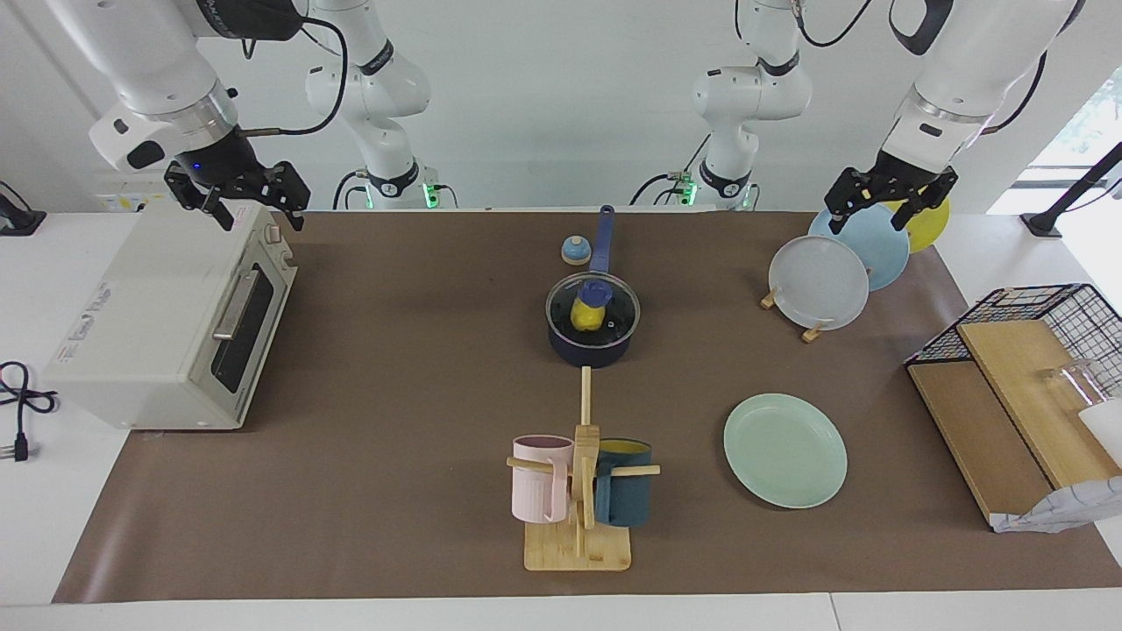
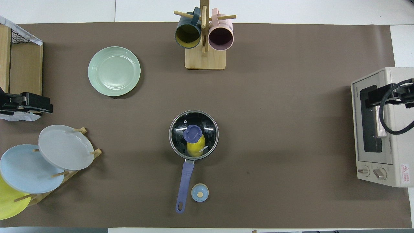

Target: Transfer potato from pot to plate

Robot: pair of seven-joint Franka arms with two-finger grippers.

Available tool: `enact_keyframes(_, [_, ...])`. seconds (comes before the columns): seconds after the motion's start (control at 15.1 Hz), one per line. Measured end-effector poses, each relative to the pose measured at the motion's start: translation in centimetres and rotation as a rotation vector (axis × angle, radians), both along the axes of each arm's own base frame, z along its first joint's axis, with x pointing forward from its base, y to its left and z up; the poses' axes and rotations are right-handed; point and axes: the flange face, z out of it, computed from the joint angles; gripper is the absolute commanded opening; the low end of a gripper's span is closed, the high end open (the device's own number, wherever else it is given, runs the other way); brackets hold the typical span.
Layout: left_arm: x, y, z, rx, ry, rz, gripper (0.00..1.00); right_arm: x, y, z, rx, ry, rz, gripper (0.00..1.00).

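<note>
- Potato (image 1: 587,315) sits inside the pot (image 1: 592,346), in the middle of the worktop (image 1: 394,368). A glass lid (image 1: 614,302) with a blue knob (image 1: 597,290) covers the pot, so I think the lid must come off first.
- My left tool (image 1: 887,210) hangs wide and empty near the plate rack. My right tool (image 1: 254,206) hangs wide and empty over the toaster oven (image 1: 166,324). Both arms wait.
- The mint-green plate (image 1: 784,449) lies flat and bare, farther from the robots than the pot, toward the left arm's end.
- The knob is small, so the lid could slip and drop back on the pot.
- The potato looks round and lumpy. It could pop out of my tool, or roll off the plate if I let go too high.
- The long pot handle (image 1: 603,238) points at the robots, with a small blue bell (image 1: 575,251) just beside it. A low arm could bump either one.
- The mug stand (image 1: 578,491) is close to the pot too.
</note>
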Motion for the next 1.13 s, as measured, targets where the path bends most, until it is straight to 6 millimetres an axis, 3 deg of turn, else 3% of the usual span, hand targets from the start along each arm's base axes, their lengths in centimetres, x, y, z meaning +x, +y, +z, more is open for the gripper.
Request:
enact_keyframes(0.93, [0.5, -0.6, 0.4, -0.006, -0.05, 0.064, 1.0, 0.0, 0.2, 0.0, 0.001, 0.0, 0.004, 1.0])
enact_keyframes(1.13, [1.0, -0.7, 0.8, -0.012, -0.097, 0.063, 1.0, 0.0, 1.4, 0.0, 0.002, 0.0, 0.027, 1.0])
